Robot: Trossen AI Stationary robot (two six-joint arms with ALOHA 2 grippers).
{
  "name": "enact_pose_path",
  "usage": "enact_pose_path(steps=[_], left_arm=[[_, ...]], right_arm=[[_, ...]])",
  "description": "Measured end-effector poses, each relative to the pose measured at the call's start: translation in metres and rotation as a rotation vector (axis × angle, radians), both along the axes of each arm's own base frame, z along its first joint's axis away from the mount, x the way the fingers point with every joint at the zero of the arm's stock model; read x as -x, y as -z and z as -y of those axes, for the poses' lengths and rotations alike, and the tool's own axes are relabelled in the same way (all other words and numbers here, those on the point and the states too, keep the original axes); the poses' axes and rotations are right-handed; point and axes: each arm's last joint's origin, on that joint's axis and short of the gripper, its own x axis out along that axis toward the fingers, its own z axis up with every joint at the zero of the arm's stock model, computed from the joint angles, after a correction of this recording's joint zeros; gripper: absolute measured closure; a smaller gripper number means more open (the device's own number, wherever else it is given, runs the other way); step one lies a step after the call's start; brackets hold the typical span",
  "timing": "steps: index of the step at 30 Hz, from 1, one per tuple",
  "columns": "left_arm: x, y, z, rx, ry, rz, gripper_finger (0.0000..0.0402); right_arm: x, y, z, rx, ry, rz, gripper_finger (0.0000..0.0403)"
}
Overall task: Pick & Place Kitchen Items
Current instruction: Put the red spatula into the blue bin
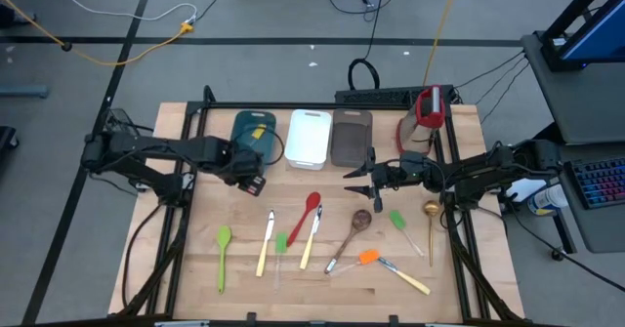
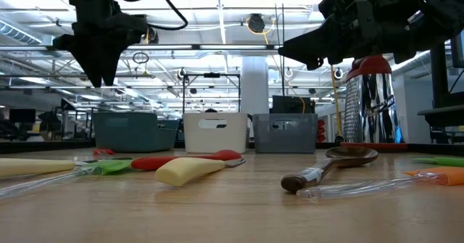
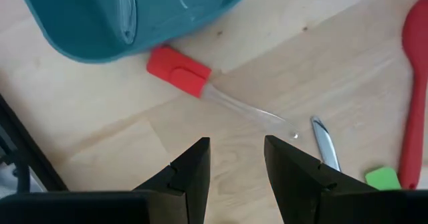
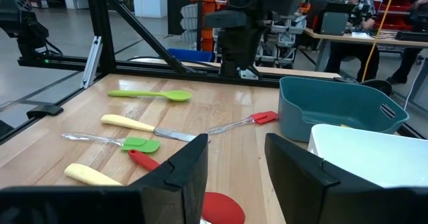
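Several slim utensils lie flat on the wooden table: a green spoon [image 1: 223, 254], a yellow-handled knife [image 1: 265, 244], a red spoon [image 1: 305, 216], a wooden spoon [image 1: 349, 235], an orange spatula [image 1: 369, 257], a green spatula [image 1: 398, 220] and a gold spoon [image 1: 430, 224]. A red spatula [image 3: 179, 71] with a clear handle lies beside the teal tray [image 3: 80, 23]. My left gripper [image 3: 235, 164] hangs open and empty above that spatula, pointing down. My right gripper [image 4: 235, 157] is open and empty, held level above the table near the grey-brown tray [image 1: 351, 137], pointing toward the table's left.
Teal [image 1: 254, 137], white [image 1: 309, 138] and grey-brown trays stand in a row at the table's far side. A red-and-white upright object [image 1: 427, 112] stands at the far right. Black frame rails run along both table sides. People sit in the room beyond [image 4: 361, 10].
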Motion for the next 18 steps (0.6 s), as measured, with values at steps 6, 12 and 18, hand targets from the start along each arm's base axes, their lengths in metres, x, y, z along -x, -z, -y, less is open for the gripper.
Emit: enact_pose_path(steps=[6, 12, 18], left_arm=[[0.000, 0.000, 0.012, -0.019, -0.005, 0.008, 0.0256], [0.000, 0.000, 0.021, -0.050, 0.008, 0.013, 0.0256], [0.005, 0.011, 0.029, -0.055, -0.025, -0.011, 0.0256]], right_arm=[[0.000, 0.000, 0.000, 0.000, 0.000, 0.000, 0.0261], [0.000, 0.000, 0.000, 0.000, 0.000, 0.000, 0.0261], [0.000, 0.000, 0.000, 0.000, 0.000, 0.000, 0.0261]])
